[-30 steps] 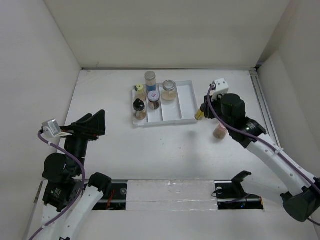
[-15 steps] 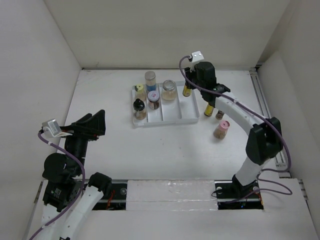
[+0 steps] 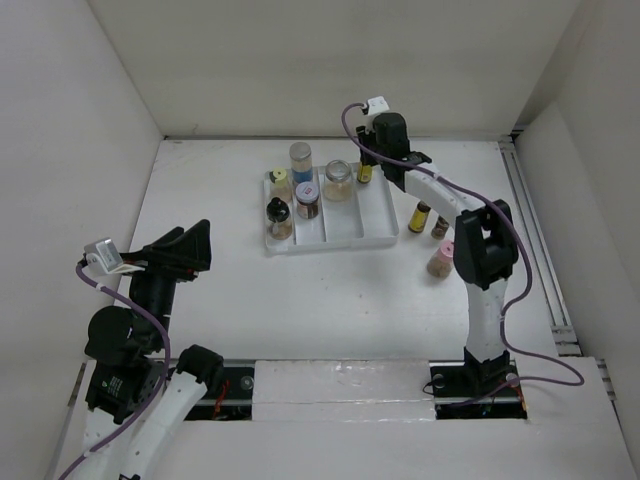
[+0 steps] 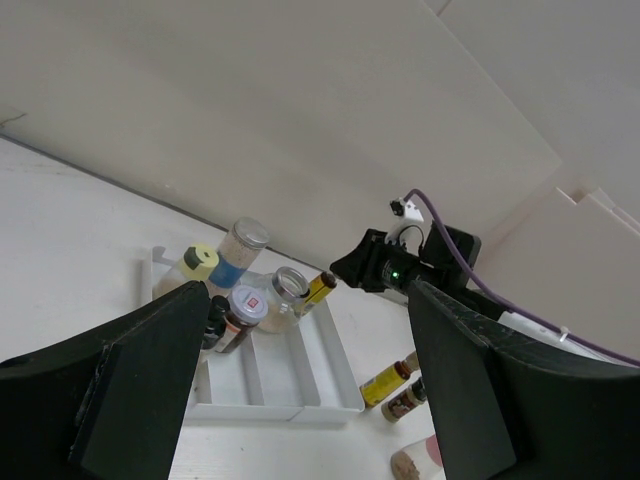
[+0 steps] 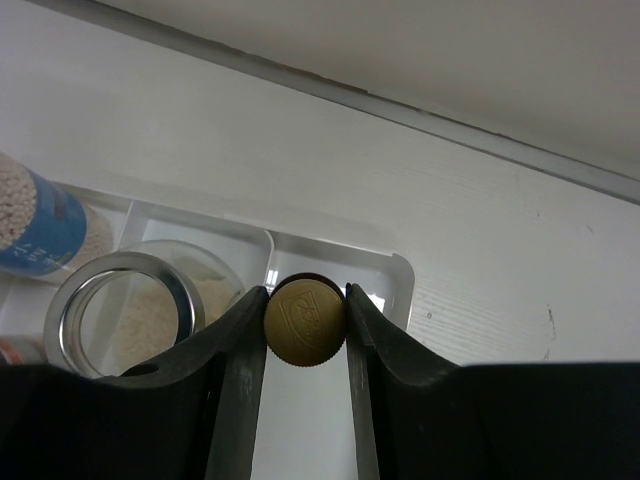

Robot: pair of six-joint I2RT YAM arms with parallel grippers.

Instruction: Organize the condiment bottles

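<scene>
My right gripper [image 3: 366,166] is shut on a slim yellow-labelled bottle [image 3: 364,173], held over the far end of the right compartment of the white tray [image 3: 330,243]. In the right wrist view its gold cap [image 5: 305,322] sits between the fingers [image 5: 235,380]. The tray holds a blue-filled jar [image 3: 301,160], a yellow-capped bottle [image 3: 281,181], a silver-rimmed jar [image 3: 338,181], a white-lidded jar [image 3: 307,200] and a black-capped bottle [image 3: 279,217]. My left gripper [image 3: 186,251] is open and empty, far left of the tray.
On the table right of the tray stand a yellow-labelled bottle [image 3: 420,216], a small dark bottle [image 3: 440,227] and a pink-capped tan jar [image 3: 440,259]. White walls close in the back and both sides. A rail [image 3: 528,215] runs along the right edge.
My right gripper has carried the slim bottle from the table right of the tray, left and away, to the tray's far right corner. The left arm has not moved.
</scene>
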